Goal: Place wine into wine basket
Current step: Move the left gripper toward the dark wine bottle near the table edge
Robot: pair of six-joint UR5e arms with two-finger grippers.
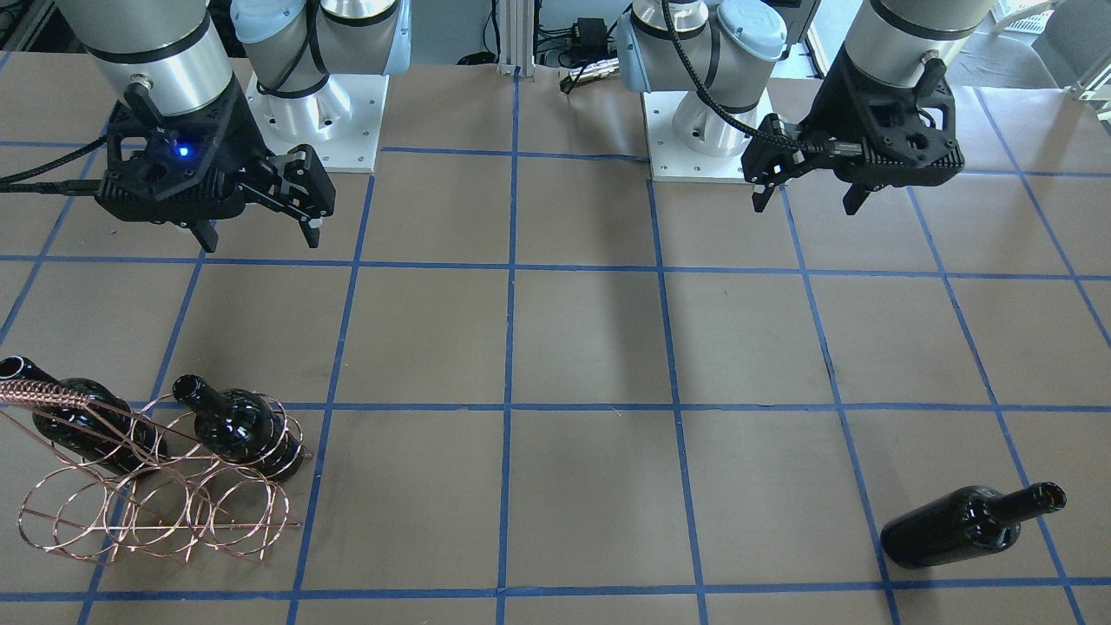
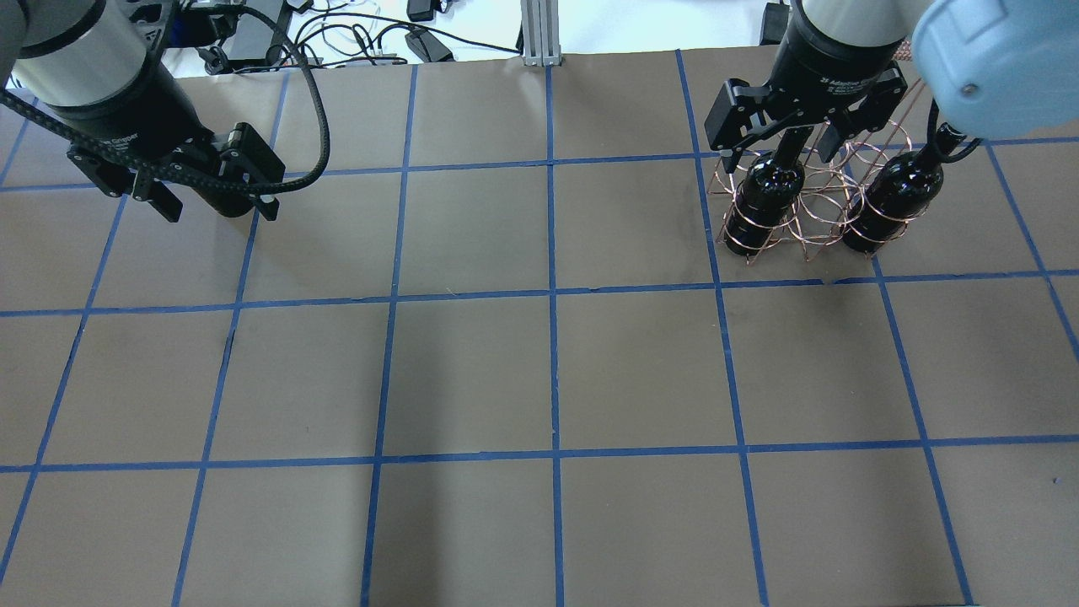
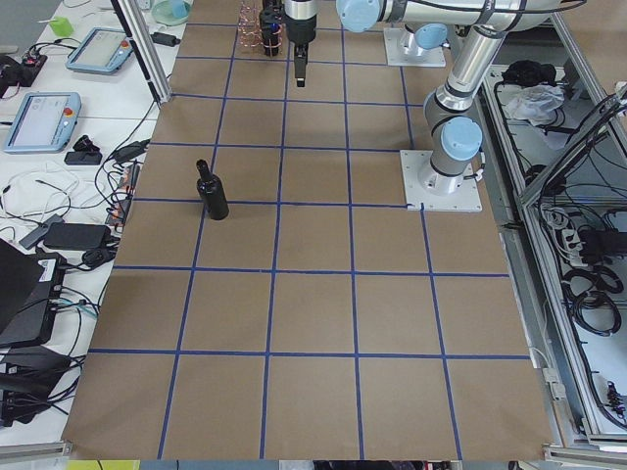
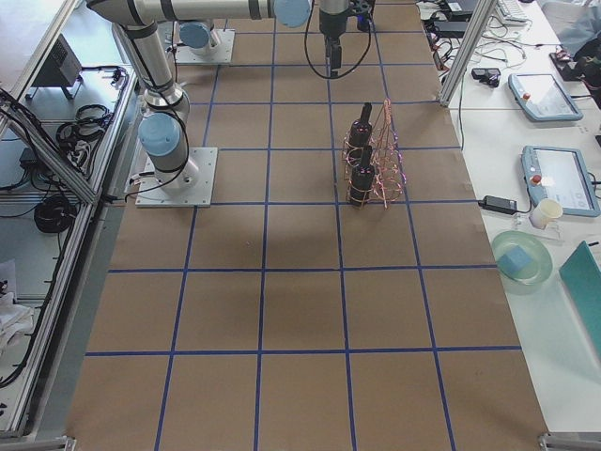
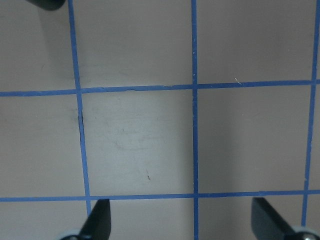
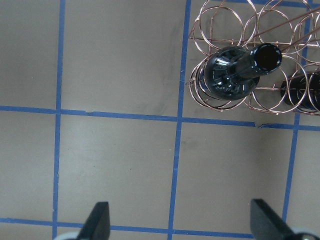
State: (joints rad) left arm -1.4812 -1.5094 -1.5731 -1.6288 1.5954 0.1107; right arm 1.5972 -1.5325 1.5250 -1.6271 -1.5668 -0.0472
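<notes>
Lower right of the front-facing view, nearest the lens: the glossy near-black glass wine bottle [image 1: 963,525], alone on the brown gridded table [image 1: 590,347]. Lower left, the copper-coloured wire wine basket [image 1: 161,508] carries two matching bottles [image 1: 239,425]. Up top, the left gripper [image 1: 807,204] and right gripper [image 1: 260,239] hang spread wide, both empty. Left side view: the lone bottle stands upright. Right wrist view: jaws splayed, basket at upper right.

Rack [image 1: 165,521] on the tabletop's [image 1: 590,347] right side, inner bottle [image 1: 239,430] and outer bottle [image 1: 82,425] standing in its end rings; third bottle [image 1: 963,525] alone, well apart, far left
</notes>
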